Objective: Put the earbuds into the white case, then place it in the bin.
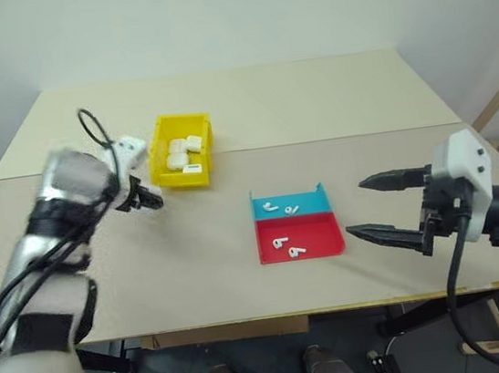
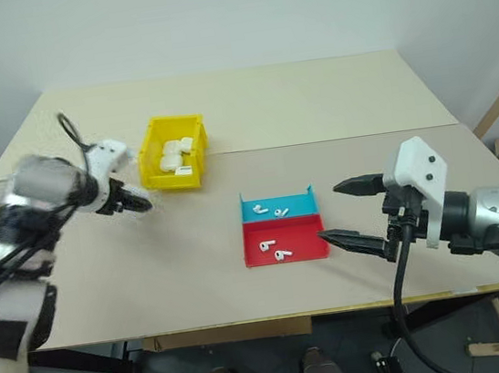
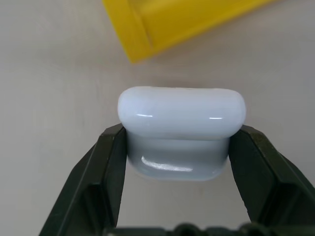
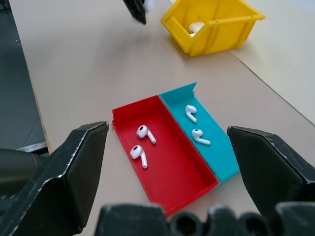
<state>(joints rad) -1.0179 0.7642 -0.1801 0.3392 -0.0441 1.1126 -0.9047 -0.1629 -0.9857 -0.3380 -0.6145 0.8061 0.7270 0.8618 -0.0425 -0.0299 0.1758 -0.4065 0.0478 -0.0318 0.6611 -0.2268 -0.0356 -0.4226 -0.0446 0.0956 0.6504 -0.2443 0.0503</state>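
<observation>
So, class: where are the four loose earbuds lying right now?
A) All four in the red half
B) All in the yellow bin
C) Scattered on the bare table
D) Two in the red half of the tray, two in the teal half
D: two earbuds lie in the red half of the tray and two in the teal half.

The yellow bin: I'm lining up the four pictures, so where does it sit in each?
Left eye view: yellow bin, upper left of centre.
Right eye view: upper left.
Left wrist view: top edge, beyond the held case.
Right wrist view: upper right.
Shared landmark: red-and-teal tray, except in the left wrist view.
</observation>
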